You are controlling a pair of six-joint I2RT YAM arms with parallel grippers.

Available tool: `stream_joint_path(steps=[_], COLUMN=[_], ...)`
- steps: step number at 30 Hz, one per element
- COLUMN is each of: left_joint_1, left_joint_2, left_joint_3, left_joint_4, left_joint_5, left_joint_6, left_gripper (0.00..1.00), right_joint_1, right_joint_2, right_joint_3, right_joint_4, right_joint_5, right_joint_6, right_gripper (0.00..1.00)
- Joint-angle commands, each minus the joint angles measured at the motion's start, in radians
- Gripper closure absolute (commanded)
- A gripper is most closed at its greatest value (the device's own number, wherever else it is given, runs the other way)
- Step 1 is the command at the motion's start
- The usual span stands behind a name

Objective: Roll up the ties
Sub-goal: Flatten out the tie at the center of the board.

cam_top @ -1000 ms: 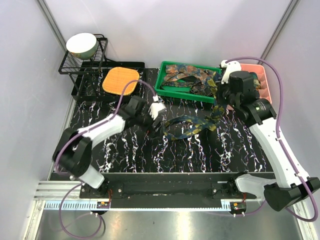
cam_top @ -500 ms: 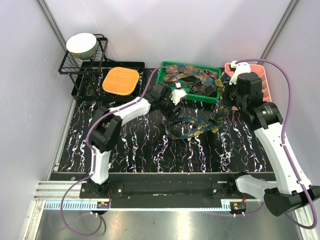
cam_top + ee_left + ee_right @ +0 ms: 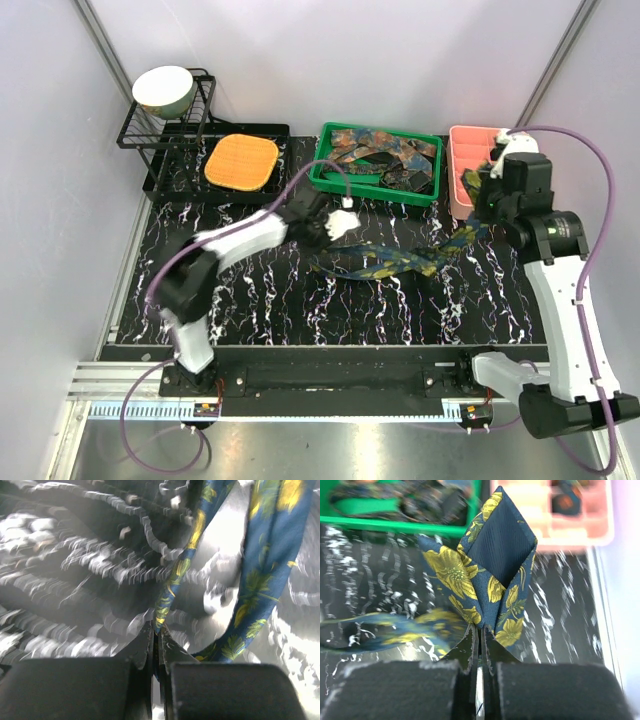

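Only close up is the right gripper (image 3: 479,635) seen pinching the tie (image 3: 495,555).

A pale bowl (image 3: 164,88) sits in a black wire rack (image 3: 160,140) at the far left corner. Just beside the rack lies an orange waffle pad (image 3: 241,161). A green tray (image 3: 322,180) and a pink compartment tray (image 3: 463,160) stand along the far edge of the black marbled table (image 3: 260,300).

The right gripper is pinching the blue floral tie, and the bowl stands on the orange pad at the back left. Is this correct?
Not quite: the bowl rests on top of the black wire rack, behind the orange pad, as the top external view shows. The right gripper is indeed shut on the blue floral tie.
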Motion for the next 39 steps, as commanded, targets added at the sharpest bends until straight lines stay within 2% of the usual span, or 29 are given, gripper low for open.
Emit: stream_joint_path(steps=[1,4,8,11,12,17,20,21,22,23,25,26,27,30,34,37,38,39], left_joint_1=[0.015,0.018,0.022,0.036,0.038,0.048,0.076,0.079,0.081,0.081,0.081,0.081,0.079,0.079,0.079,0.079,0.082,0.082], left_joint_2=[-0.434,-0.629,-0.743,-0.817,-0.837,-0.914,-0.967,-1.005,-1.027,-1.051,-1.136,-1.165,-1.220,-1.304,-1.267,-1.106,-1.060,-0.973], left_joint_3=[-0.158,-0.334,-0.500,-0.641,-0.682,-0.932,-1.052,-1.069,-1.078,-1.085,-1.059,-1.031,-0.981,-0.889,-0.792,-0.712,-0.648,-0.622], left_joint_4=[0.082,0.197,0.297,0.439,0.525,0.674,0.743,0.715,0.687,0.658,0.503,0.418,0.260,0.005,-0.140,-0.155,-0.159,-0.163], left_joint_5=[-0.089,-0.154,-0.265,-0.316,-0.320,-0.310,-0.271,-0.255,-0.243,-0.226,-0.166,-0.096,-0.058,0.079,0.144,0.128,0.140,0.150], left_joint_6=[0.198,0.313,0.408,0.473,0.484,0.634,0.697,0.712,0.717,0.712,0.683,0.663,0.646,0.637,0.558,0.440,0.416,0.380], left_gripper=[1.00,1.00,1.00,1.00,1.00,0.99,0.90,0.80,0.65,0.32,0.22,0.04,0.01,0.01,0.01,0.03,0.04,0.06], right_joint_1=[-0.108,-0.181,-0.267,-0.313,-0.320,-0.324,-0.324,-0.324,-0.324,-0.324,-0.324,-0.324,-0.324,-0.324,-0.324,-0.324,-0.324,-0.324], right_joint_2=[0.009,0.025,0.127,0.190,0.204,0.328,0.358,0.359,0.361,0.359,0.368,0.376,0.379,0.388,0.385,0.367,0.364,0.362], right_joint_3=[0.061,-0.048,-0.169,-0.211,-0.223,-0.248,-0.280,-0.286,-0.292,-0.304,-0.314,-0.311,-0.312,-0.314,-0.314,-0.311,-0.312,-0.314], right_joint_4=[-0.173,-0.195,-0.190,-0.152,-0.138,-0.097,-0.069,-0.061,-0.050,-0.035,-0.024,-0.023,-0.024,-0.023,-0.021,-0.023,-0.021,-0.020], right_joint_5=[-0.024,-0.024,-0.104,-0.136,-0.138,-0.153,-0.161,-0.165,-0.185,-0.188,-0.231,-0.246,-0.253,-0.268,-0.198,-0.121,-0.110,-0.108], right_joint_6=[0.035,0.019,0.054,0.062,0.059,0.048,0.028,0.023,0.020,0.022,0.023,0.016,0.014,0.011,0.008,-0.030,-0.058,-0.066], right_gripper=[1.00,1.00,1.00,1.00,1.00,1.00,1.00,1.00,1.00,1.00,1.00,1.00,1.00,1.00,1.00,1.00,0.95,0.80])
